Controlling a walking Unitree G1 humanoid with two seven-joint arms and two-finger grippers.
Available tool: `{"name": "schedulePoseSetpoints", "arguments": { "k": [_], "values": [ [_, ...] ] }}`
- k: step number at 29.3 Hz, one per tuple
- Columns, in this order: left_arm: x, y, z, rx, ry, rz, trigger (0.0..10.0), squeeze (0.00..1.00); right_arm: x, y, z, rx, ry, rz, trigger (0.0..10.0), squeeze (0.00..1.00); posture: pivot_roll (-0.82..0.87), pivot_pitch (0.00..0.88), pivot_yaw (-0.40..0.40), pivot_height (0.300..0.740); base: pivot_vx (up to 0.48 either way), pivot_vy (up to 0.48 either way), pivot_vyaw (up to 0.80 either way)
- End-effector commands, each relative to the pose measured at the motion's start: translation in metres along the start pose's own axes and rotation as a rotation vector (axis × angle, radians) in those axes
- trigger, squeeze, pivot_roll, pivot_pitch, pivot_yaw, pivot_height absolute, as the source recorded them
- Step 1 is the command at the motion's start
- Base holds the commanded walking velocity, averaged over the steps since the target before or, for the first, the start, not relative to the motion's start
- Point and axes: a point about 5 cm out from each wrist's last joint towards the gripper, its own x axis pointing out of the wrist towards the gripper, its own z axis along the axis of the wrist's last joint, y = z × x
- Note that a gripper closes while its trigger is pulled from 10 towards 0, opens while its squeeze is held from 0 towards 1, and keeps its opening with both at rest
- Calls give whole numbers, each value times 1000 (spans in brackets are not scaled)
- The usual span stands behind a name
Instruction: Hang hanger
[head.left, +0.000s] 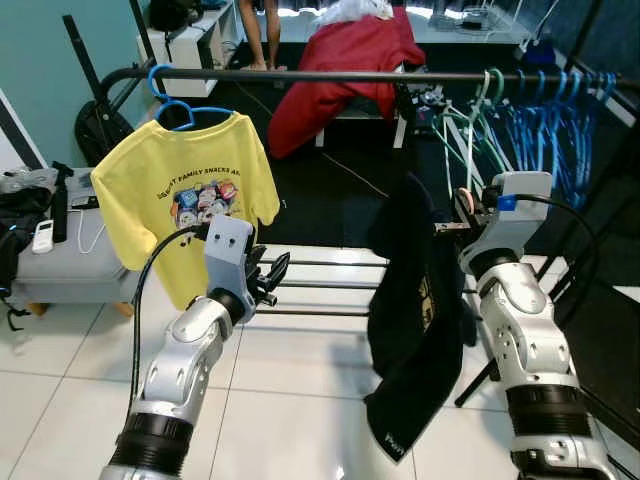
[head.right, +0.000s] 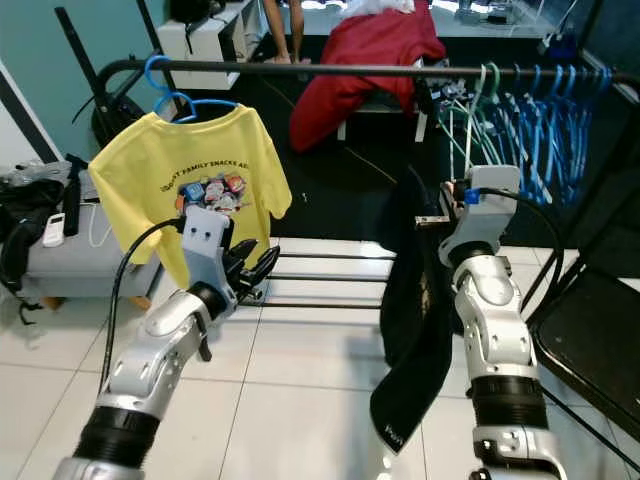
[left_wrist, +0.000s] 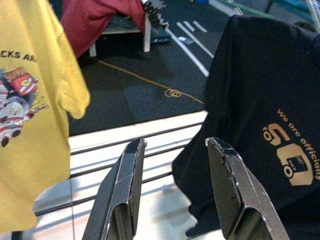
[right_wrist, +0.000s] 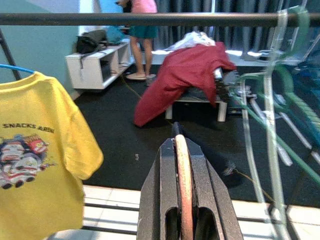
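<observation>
Status: not hung yet. I'm using the black horizontal clothes rail (head.left: 330, 76) as landmark.

Right pincer (right_wrist: 182, 150) is raised below the rail, roughly under its middle. The wrist view shows the 2 black fingers pressed together on a thin pinkish-tan edge, which I read as the hanger (head.left: 465, 203) carrying the black T-shirt with gold print (head.left: 415, 320). The hook itself I can't make out, so I can't tell whether it faces the rail.

The black shirt hangs below the rail and clear of it, draped down from the right pincer toward the white tiled floor (head.left: 290, 400). Its long axis is near vertical, the lower hem swinging slightly toward me. The gold print faces the left arm's side, so the shirt sits roughly edge-on to the rail rather than parallel with it.

Left pincer (left_wrist: 175, 190) is lower and nearer me than the rail, fingers spread moderately, holding nothing, pointing toward the black shirt.

Done already, judging from the layout: 1 yellow printed T-shirt (head.left: 195, 190) on a blue plastic hanger (head.left: 175, 100) is on the rail near its left end. A row of bare green and blue hangers (head.left: 530, 120) fills the right end.

Left to do, my estimate: lift to the rail's free mid section, hook over, let go.
</observation>
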Motion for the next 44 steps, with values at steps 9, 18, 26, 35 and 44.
{"name": "schedulePoseSetpoints", "arguments": {
  "k": [9, 18, 26, 35, 44],
  "values": [
    [0, 3, -1, 3, 11, -3, 10000, 0, 0, 0, 6, 12, -19, 25, 10000, 0, -97, 122, -1, 740, 480, 0, 0],
    [-1, 2, -2, 10, 16, -16, 10000, 0, -1, 1, 5, 20, -8, 35, 10000, 0, -101, 124, 3, 740, 480, 0, 0],
    [0, -1, -7, 34, 62, -49, 10000, 0, -2, 5, -2, 36, 39, 21, 10000, 0, -100, 127, 4, 740, 326, 0, 0],
    [-3, -5, -4, 62, 47, -107, 10000, 0, -4, 16, -3, 63, 45, 25, 10000, 0, -97, 128, 10, 740, 0, 0, 0],
    [-3, -11, -2, 56, 35, -142, 10000, 0, -6, 20, 9, 55, -21, -27, 10000, 0, -94, 117, 15, 740, 0, 0, 0]
  ]
}}
